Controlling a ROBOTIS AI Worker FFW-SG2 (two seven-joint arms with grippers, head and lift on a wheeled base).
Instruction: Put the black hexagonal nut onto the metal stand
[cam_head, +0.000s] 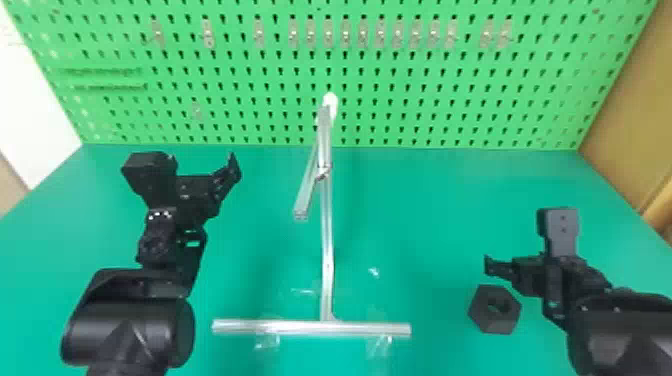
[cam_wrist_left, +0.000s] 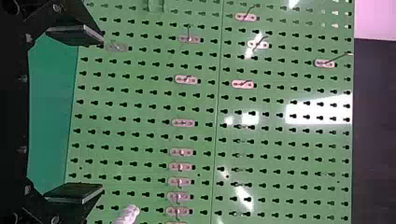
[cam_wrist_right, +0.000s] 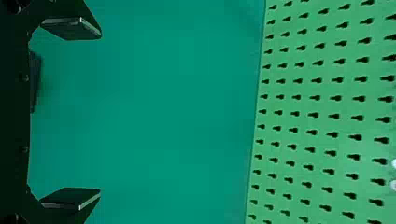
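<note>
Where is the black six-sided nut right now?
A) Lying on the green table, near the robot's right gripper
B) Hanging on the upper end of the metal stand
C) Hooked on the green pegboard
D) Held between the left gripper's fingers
A: the black nut lies on the green table, close by the right gripper, with the metal stand standing apart from it, off to the robot's left.

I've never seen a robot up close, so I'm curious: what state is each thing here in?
Left gripper: open, empty.
Right gripper: open, empty.
Black hexagonal nut: lying on the table, ungripped.
Metal stand: on the table, without the nut.
Green pegboard: upright, with hooks fitted.
</note>
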